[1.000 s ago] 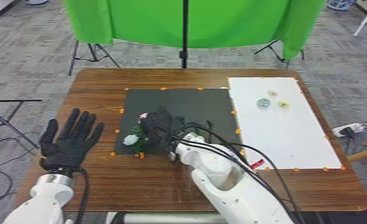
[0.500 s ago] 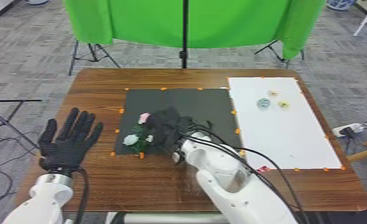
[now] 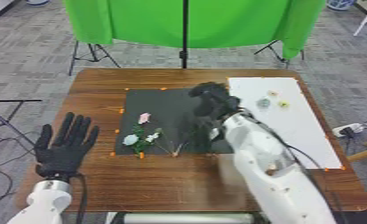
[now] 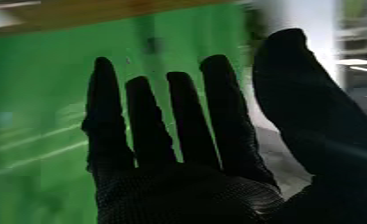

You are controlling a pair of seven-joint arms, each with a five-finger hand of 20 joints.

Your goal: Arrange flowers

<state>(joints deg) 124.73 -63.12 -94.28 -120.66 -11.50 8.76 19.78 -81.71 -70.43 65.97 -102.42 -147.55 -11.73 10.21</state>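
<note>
R hand (image 3: pixel 217 100) spread, holding nothing: fingers (image 4: pixel 222 100) straight & apart, thumb well out. Pink flower (image 3: pixel 144 118), white flower (image 3: pixel 131 140) & smaller white bloom (image 3: pixel 154 135) grouped w/ green leaves (image 3: pixel 141 146), near L part of black mat (image 3: pixel 166 102); thin stems (image 3: pixel 175 150) fan out just beside, on R.

Main risk, prob.: next flower slips or twists in the grasp, b/c stem's thin & glove fabric gives. Also poss.: low wrist or black cable (image 3: pixel 304 156) catches the bunch & shifts it.

Dir.: bunch's long axis approx near-to-far, pink flower at far end, leaves at near end; can't tell if upright or flat. Thin stems' bases meet by mat's near edge, tips pointing away from robot.

Further out: blue-green flower (image 3: pixel 264 103) & yellow flowers (image 3: pixel 283 104) on far part of white sheet (image 3: pixel 290 130), facing unclear. L hand (image 3: pixel 62 150) open, fingers straight, at L side of tabletop (image 3: pixel 99 90), well apart from R hand.
</note>
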